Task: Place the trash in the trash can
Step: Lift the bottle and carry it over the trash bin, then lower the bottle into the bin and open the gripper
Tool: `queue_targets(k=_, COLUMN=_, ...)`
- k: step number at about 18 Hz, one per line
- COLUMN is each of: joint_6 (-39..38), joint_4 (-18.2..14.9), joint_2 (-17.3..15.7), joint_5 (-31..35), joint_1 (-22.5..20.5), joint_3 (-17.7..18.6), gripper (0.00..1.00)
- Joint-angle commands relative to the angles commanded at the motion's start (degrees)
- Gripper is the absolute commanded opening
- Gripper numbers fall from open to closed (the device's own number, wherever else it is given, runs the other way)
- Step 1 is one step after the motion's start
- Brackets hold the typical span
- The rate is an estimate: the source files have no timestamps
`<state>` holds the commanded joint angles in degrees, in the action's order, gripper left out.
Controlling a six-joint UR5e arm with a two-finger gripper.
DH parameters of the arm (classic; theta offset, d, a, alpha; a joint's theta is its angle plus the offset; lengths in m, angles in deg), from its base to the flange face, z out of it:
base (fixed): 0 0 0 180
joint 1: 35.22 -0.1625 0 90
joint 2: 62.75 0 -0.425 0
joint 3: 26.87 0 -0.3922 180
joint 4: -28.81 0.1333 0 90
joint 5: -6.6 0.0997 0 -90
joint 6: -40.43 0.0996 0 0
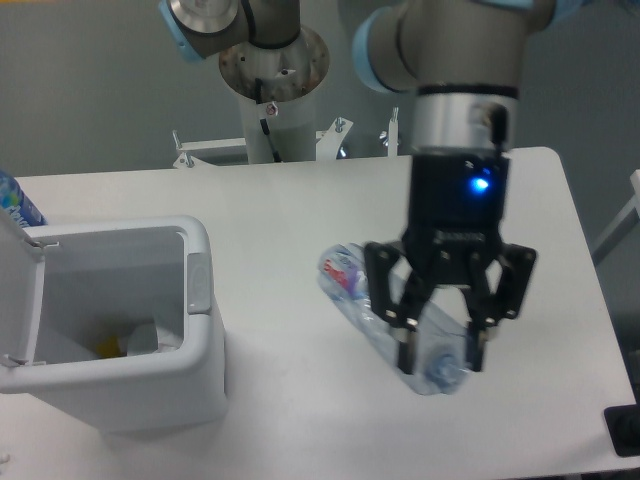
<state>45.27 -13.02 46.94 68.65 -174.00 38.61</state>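
A slim clear plastic water bottle [352, 287] with a blue-and-red label hangs tilted above the table, cap end up and to the left. My gripper [440, 352] is shut on it near its base, one finger on each side. The white trash can [150, 392] stands at the left with its lid [14, 300] swung open to the left. On its floor lies a whitish crumpled item [145, 338] beside something yellow. The gripper is well right of the can.
A bright blue-wrapped bottle [12, 205] peeks out behind the open lid at the far left edge. The arm's base column [275, 100] rises at the back of the table. A dark object [625, 430] sits off the table's front right corner.
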Motion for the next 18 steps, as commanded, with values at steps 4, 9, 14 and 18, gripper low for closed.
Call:
queue_targets(k=4, joint_6=0.2, joint_4=0.1, joint_2=-0.8, joint_5=0.1, joint_1=5.3, joint_3=0.3, gripper=0.48)
queue_targets(k=9, joint_6=1.7, joint_4=0.4, joint_2=-0.5, joint_5=0.3, joint_1=10.5, joint_3=2.7, gripper=0.48)
queue_targets(k=14, joint_6=5.5, joint_4=2.1, joint_2=-0.1, joint_5=0.2, joint_1=13.7, joint_3=4.1, gripper=0.48)
queue_targets(k=18, joint_6=5.7, joint_4=3.9, joint_2=0.7, joint_5=0.1, joint_1=14.9, joint_3=4.5, gripper=0.48)
